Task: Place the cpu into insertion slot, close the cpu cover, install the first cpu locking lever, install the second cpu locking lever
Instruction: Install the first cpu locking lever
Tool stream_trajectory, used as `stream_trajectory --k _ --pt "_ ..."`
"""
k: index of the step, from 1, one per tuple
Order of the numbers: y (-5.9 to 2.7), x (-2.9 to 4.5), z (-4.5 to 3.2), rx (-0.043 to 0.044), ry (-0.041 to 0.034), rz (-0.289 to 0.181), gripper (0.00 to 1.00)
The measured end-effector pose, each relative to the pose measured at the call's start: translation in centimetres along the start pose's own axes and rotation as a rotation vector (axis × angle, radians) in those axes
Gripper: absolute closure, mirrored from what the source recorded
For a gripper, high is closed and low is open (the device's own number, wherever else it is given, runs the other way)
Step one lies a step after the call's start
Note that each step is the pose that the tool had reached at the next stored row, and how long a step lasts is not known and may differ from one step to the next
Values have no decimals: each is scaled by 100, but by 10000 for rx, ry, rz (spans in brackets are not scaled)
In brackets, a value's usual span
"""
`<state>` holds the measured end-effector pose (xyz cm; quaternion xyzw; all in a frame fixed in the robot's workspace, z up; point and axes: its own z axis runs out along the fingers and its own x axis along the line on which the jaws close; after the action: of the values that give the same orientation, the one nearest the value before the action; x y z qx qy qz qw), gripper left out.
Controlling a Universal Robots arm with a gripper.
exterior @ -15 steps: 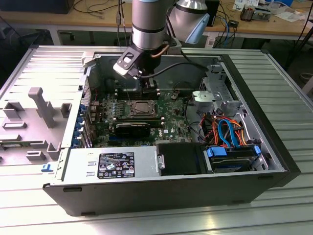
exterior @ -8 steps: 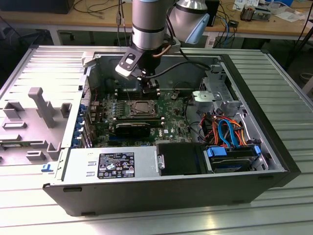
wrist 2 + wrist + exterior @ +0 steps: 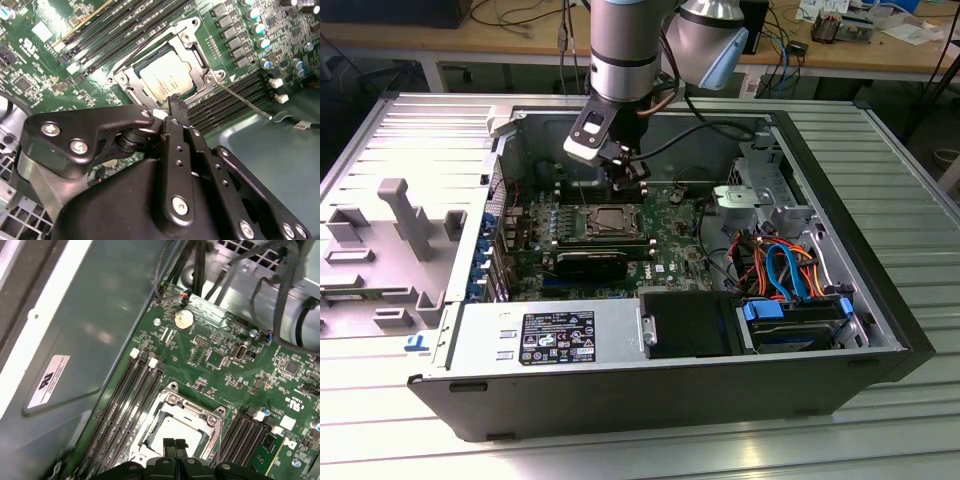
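As I judge it, the main risk here is a slip. 1 thin wire lever point(image 3: 245, 102) is standing out loose from a corner of the insertion slot point(image 3: 216, 416), crossing the memory slots point(image 3: 227, 107). Narrow tips pushing on so springy a rod could skid off and scrape the green board point(image 3: 45, 85). A push landing on the cpu cover point(image 3: 199, 56) instead could load the cpu point(image 3: 165, 75) unevenly.

The cpu is sitting in the slot near the middle of the board, its silver face showing through the cover's cut-out, and the cover appears to be lying down over it. The gripper point(image 3: 175, 101) is hanging with its jaws pressed together and nothing between them, the tips right at the slot's edge. I cannot tell whether they are touching the frame.

In the exterior view the arm is reaching straight down into the open case point(image 3: 620, 400), which is lying on the ribbed counter point(image 3: 905, 170), with the wrist upright above the slot.
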<state>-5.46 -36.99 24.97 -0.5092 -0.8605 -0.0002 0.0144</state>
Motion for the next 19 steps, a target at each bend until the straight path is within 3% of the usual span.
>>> stream_trajectory --k 7,19 --pt "0 0 0 30 -17 -1168 89" --pt "0 0 0 58 -33 -2308 89"
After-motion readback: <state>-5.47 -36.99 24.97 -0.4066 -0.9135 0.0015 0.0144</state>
